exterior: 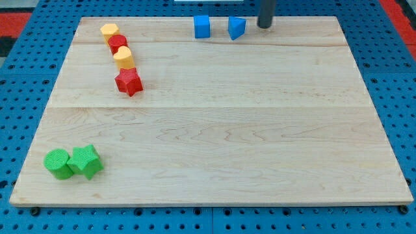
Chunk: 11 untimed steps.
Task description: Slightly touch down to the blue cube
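The blue cube point(202, 26) sits near the top edge of the wooden board point(214, 130), a little left of centre. A second blue block point(236, 28), wedge-like in shape, stands just to its right. My tip point(264, 26) comes down from the view's top and rests right of that second blue block, a short gap from it and about three block widths right of the blue cube. It touches neither block.
At the top left, a yellow block point(109, 30), a red block point(117, 43), a yellow block point(123, 57) and a red star point(129, 82) form a slanting line. A green cylinder point(58, 163) and a green star-like block point(86, 161) touch at the bottom left.
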Each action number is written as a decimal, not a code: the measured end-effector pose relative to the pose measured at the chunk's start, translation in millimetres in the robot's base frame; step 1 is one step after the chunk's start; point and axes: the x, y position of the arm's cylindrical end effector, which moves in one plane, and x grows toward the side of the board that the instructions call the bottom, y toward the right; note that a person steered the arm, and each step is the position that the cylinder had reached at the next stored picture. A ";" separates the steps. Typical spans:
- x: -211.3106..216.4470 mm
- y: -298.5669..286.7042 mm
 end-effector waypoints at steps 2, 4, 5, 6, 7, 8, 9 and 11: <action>5.4 -18.9; 5.7 -19.7; 5.9 -19.7; 9.0 -17.8; 14.9 -16.6; 29.8 -13.2; 55.0 -13.2; 73.4 -27.3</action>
